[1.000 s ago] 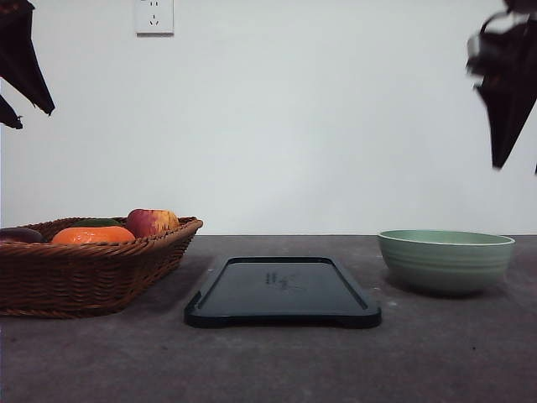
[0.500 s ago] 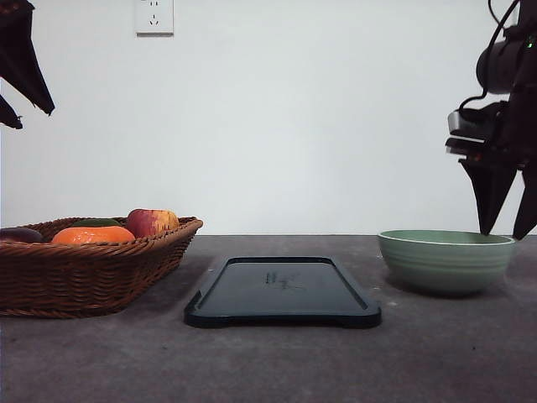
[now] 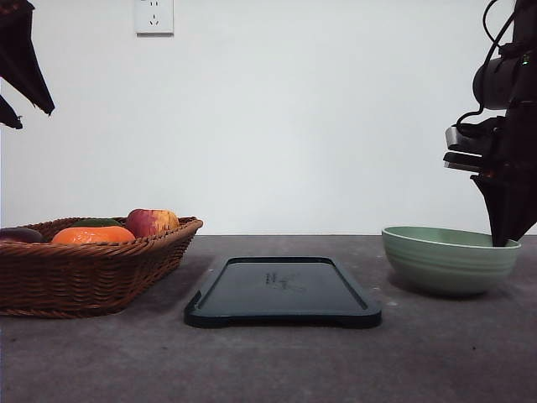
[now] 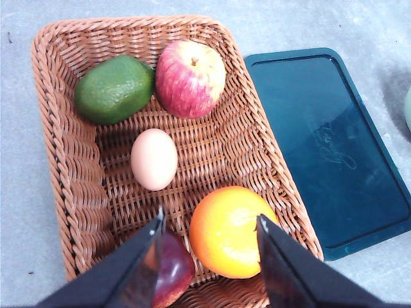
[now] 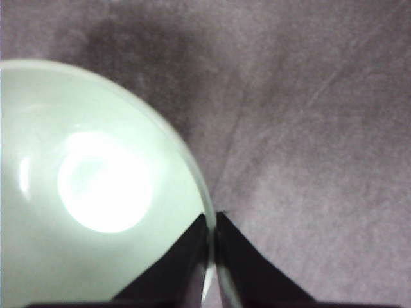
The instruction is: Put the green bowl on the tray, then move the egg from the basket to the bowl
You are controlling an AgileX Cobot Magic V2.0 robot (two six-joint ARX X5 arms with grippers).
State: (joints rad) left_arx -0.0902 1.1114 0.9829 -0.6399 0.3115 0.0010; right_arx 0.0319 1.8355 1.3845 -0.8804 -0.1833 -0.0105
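The pale green bowl (image 3: 449, 264) stands on the table to the right of the dark tray (image 3: 281, 290). My right gripper (image 3: 502, 242) reaches down onto the bowl's right rim. In the right wrist view its fingers (image 5: 212, 218) are shut on the thin rim of the bowl (image 5: 96, 179), one finger inside and one outside. The egg (image 4: 154, 159) lies in the middle of the wicker basket (image 4: 40, 70) at the left of the table (image 3: 84, 277). My left gripper (image 4: 209, 228) hangs open high above the basket (image 3: 32, 116), holding nothing. The tray (image 4: 321, 147) lies bare beside the basket.
Around the egg in the basket lie an apple (image 4: 190, 78), a green avocado (image 4: 113, 88), an orange (image 4: 228, 231) and a dark red fruit (image 4: 170, 269). A white wall with a socket (image 3: 153, 15) stands behind the table.
My right gripper came down from high at the right onto the bowl's right rim and closed on it. The bowl shifted slightly to the right. The left arm stayed still.
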